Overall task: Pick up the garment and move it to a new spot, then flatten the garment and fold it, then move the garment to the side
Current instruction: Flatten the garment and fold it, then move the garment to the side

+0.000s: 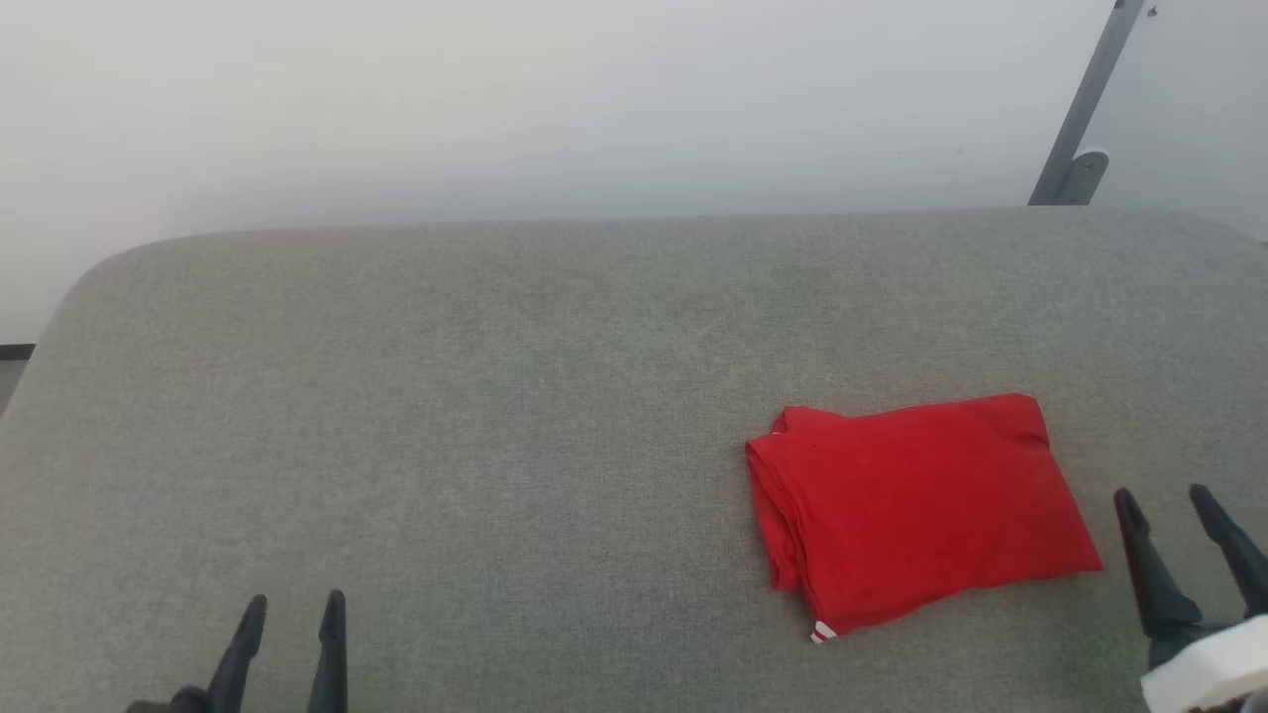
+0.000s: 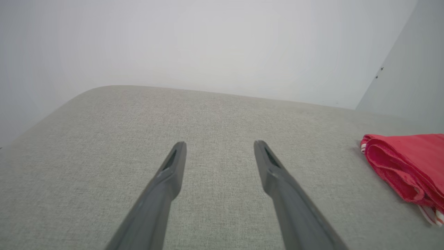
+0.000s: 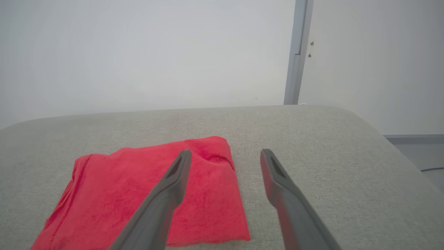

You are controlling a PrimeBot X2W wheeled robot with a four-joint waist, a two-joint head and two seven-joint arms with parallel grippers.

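The garment [image 1: 916, 505] lies folded at the right of the grey surface [image 1: 495, 396], apparently set aside; left gripper [image 1: 296, 597] and right gripper [image 1: 1162, 493] stand spread wide, holding nothing, clear of it.

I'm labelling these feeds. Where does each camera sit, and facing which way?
Head view: on the head, facing forward and down at the garment; left gripper and right gripper show.
Left wrist view: along its open jaws, garment at right.
Right wrist view: along its open jaws, garment at left.
All share the garment.
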